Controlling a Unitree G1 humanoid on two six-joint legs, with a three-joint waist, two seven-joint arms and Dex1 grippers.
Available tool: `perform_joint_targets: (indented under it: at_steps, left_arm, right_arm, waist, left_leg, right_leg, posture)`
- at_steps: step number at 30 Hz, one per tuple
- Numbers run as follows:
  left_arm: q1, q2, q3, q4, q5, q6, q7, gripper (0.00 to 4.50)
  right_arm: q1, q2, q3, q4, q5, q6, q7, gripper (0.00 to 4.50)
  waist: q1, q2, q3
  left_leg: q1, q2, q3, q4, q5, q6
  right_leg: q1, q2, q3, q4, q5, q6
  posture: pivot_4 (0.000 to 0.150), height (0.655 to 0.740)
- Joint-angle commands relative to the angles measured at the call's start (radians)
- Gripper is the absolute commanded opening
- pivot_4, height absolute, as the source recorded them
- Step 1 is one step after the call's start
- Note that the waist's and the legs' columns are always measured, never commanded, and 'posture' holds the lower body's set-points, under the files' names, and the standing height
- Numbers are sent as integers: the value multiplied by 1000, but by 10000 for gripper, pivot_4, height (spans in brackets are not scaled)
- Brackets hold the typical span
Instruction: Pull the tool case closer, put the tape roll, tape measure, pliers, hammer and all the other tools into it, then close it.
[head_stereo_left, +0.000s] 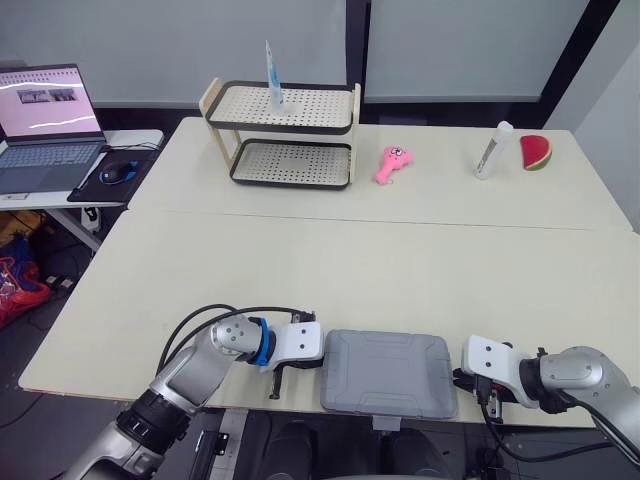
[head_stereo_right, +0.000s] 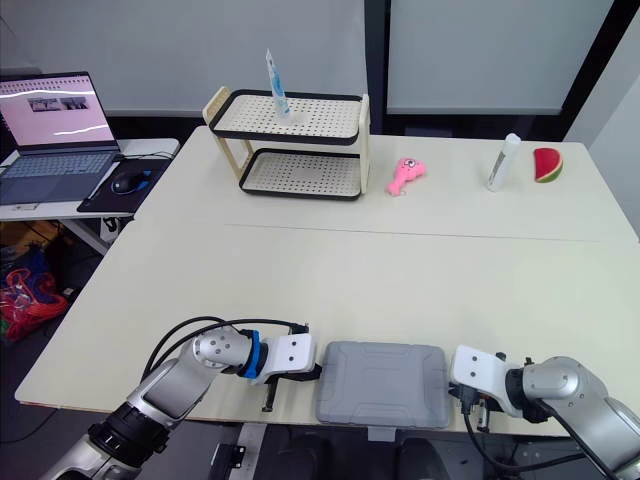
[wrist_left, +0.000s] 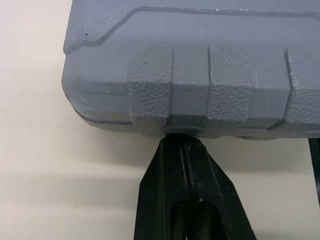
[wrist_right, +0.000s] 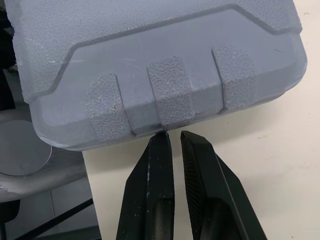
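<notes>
Case (head_stereo_left: 388, 372), grey, closed, flat between claws at table's (head_stereo_left: 400, 270) near edge. Left claw (wrist_left: 182, 142): fingers pressed together, holding nothing, tips touching case's left side. Right claw (wrist_right: 172, 136): narrow gap between fingers, holding nothing, one tip touching case's right side. Far ahead of left claw: two-tier rack (head_stereo_left: 290, 128). Far ahead of right claw: pink toy (head_stereo_left: 393, 164), white tube (head_stereo_left: 493, 150), melon slice (head_stereo_left: 536, 152). Far left of left claw, beyond table: laptop (head_stereo_left: 45, 130), mouse (head_stereo_left: 117, 172).

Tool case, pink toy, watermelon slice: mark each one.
tool case (head_stereo_left: 388, 372), left eye view, middle of the lid
pink toy (head_stereo_left: 393, 163), left eye view, its body
watermelon slice (head_stereo_left: 536, 152), left eye view, red face
</notes>
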Motion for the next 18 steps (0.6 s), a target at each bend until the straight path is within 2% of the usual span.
perform_joint_targets:
  at_steps: [1, 4, 6, 9, 13, 18]
  left_arm:
    - [23, 48, 57, 22, -6, -51, 22, 0]
    - [32, 98, 140, 94, -44, -131, 38, 0]
    - [30, 116, 194, 147, -89, -195, 33, 0]
    - [11, 120, 323, 231, -214, -216, 3, 5431]
    - [-9, 144, 458, 366, -312, -312, -47, 17561]
    - [-62, 137, 532, 439, -363, -272, -30, 32858]
  right_arm:
    - [10, -41, -73, 55, -26, -81, 5, 2919]
    - [5, -64, -144, 149, -22, -178, 15, 2919]
    - [-5, -69, -186, 214, -2, -236, 37, 7993]
    - [-37, -62, -260, 289, 64, -294, 94, 12348]
    - [-108, -23, -331, 357, 153, -337, 140, 18453]
    - [-173, 15, -353, 404, 165, -336, 128, 27181]
  waist:
    - [0, 0, 0]
    - [0, 0, 0]
    - [-2, 0, 0]
    - [-2, 0, 0]
    - [-7, 0, 0]
    - [-6, 0, 0]
  left_leg:
    - [0, 0, 0, 0, 0, 0]
    - [1, 0, 0, 0, 0, 0]
    - [1, 1, 0, 0, 0, 0]
    - [1, 1, 1, 0, 0, 0]
    - [1, 1, 1, 0, 2, -3]
    - [2, 0, 0, 0, 2, -4]
  right_leg:
    - [0, 0, 0, 0, 0, 0]
    - [0, 0, 0, 0, 0, 0]
    - [0, 0, 0, 0, 0, 0]
    - [0, 0, 0, 0, 0, 0]
    - [0, 0, -1, 0, 0, 0]
    - [2, -1, -2, 0, 0, 0]
  posture:
    - [1500, 7400]
    - [1500, 7400]
    - [1500, 7400]
    - [1500, 7400]
    - [1500, 7400]
    - [1500, 7400]
